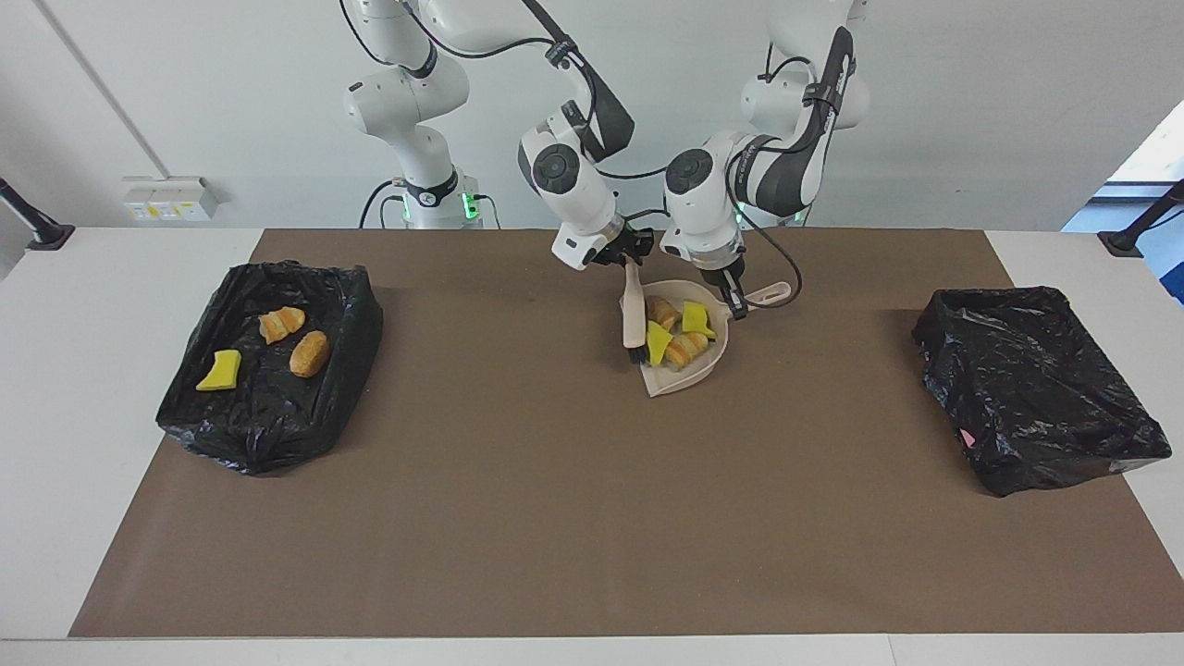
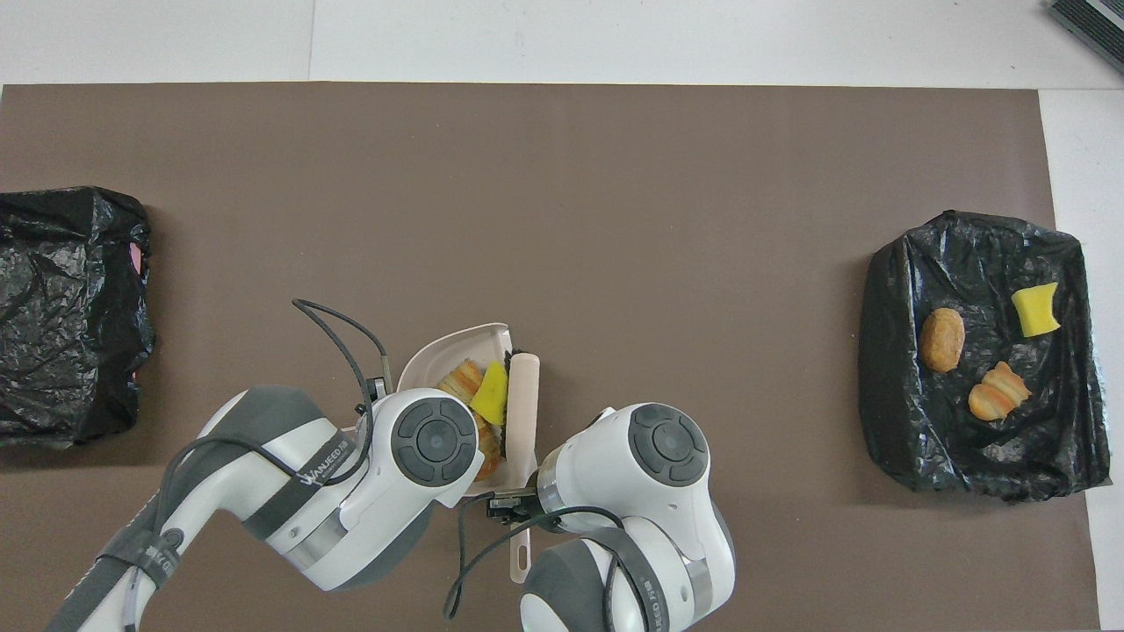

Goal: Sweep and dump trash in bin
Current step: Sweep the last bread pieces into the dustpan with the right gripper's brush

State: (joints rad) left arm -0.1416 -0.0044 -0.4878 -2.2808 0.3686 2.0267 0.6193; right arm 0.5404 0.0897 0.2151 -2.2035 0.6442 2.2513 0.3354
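The beige dustpan (image 1: 683, 381) lies on the brown mat close to the robots. My left gripper (image 1: 737, 306) is shut on its handle. In the pan lie trash pieces: two yellow chunks (image 1: 658, 343) (image 1: 696, 319) and two bread-like pieces (image 1: 686, 350) (image 1: 661, 311). My right gripper (image 1: 629, 260) is shut on the brush (image 1: 635, 313), whose black bristles rest at the pan's mouth. In the overhead view the brush (image 2: 524, 392) lies along the dustpan's (image 2: 436, 351) open edge, against a yellow chunk (image 2: 491, 393). Both wrists hide the rest of the pan.
A black-lined bin (image 1: 266, 421) at the right arm's end holds two bread-like pieces (image 1: 309, 353) (image 1: 280, 323) and a yellow chunk (image 1: 220, 370). Another black-lined bin (image 1: 1036, 393) stands at the left arm's end. The brown mat (image 1: 555, 518) covers the table.
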